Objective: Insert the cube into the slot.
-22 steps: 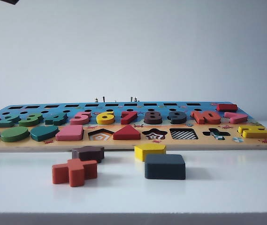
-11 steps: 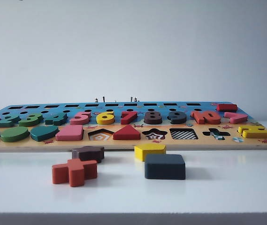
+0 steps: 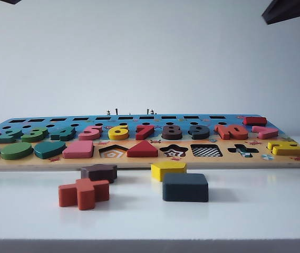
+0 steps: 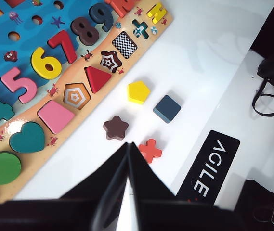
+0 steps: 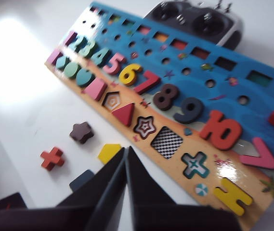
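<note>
Lying flat: cube | slot empty | left hand, right hand closed, empty, aloft

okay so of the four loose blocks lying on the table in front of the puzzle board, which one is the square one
The dark navy cube, lying near the table's front edge beside the yellow pentagon block. The brown block is a star and the orange-red one a cross.

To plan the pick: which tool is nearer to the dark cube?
Hard to tell. Both tools, left and right, are shut and hang high above the table, the cube ahead of each. Neither touches it.
</note>
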